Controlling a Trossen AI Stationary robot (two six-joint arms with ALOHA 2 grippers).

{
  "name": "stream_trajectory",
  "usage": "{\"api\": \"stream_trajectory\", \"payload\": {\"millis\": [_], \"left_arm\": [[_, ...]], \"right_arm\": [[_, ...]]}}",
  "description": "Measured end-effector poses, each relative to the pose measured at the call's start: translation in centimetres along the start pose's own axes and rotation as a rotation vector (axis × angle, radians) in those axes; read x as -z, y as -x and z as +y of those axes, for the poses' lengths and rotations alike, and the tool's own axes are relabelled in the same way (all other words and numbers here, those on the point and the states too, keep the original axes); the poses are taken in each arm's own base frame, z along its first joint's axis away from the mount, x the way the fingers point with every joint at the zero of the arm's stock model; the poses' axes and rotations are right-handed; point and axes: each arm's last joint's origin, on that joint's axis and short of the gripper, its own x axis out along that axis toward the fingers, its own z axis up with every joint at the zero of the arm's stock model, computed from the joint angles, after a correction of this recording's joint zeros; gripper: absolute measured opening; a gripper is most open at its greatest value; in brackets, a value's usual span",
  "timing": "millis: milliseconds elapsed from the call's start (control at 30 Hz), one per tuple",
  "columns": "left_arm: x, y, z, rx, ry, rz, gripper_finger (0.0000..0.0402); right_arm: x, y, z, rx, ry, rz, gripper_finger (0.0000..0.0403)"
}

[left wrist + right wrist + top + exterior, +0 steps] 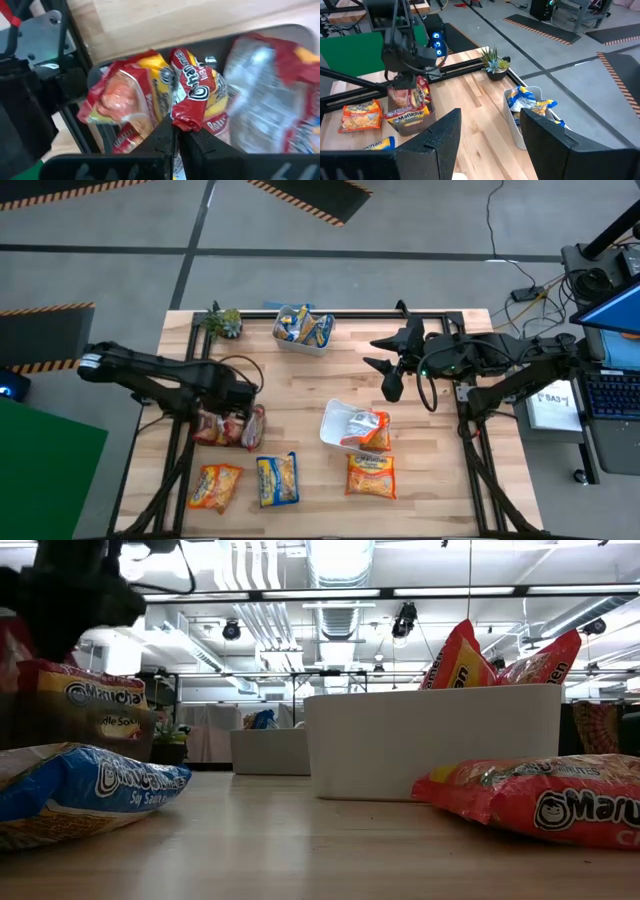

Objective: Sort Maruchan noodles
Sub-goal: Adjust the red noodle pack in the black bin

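Table (310, 390): pale wood planks on a black frame, grey floor around. White tray (335, 425) holds orange packets (370, 430); a white tray (300, 340) at the far edge holds blue-yellow ones. Loose crinkly packets (275, 478) lie along the near edge. Left gripper (175, 137) is clenched on a red packet (195, 95) in a dark tray (230, 427). Right gripper (490, 135) hangs released mid-table.

Likely a robotics lab: exposed ceiling ducts (335, 570), hazard-striped floor tape (310, 202), monitor (610, 305).
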Motion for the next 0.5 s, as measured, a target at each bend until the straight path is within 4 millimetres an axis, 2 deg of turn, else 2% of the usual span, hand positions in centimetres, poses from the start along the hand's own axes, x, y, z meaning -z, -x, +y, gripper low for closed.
{"api": "stream_trajectory", "payload": {"millis": [167,267,367,500], "left_arm": [[-0.1,-3.4,0.0,-0.033,0.007,0.008,0.0006],[0.0,-5.0,-0.8,0.006,0.001,0.07,0.002],[0.0,-4.8,-1.1,0.005,-0.01,0.078,0.0038],[-0.1,-3.0,-1.2,-0.001,-0.027,0.012,0.0072]], "right_arm": [[0.0,0.0,0.0,0.0,0.01,0.0,0.0192],[0.0,0.0,0.0,0.0,0.01,0.0,0.0192],[0.0,0.0,0.0,0.0,0.009,0.0,0.0192],[0.0,0.0,0.0,0.0,0.001,0.0,0.0192]]}}
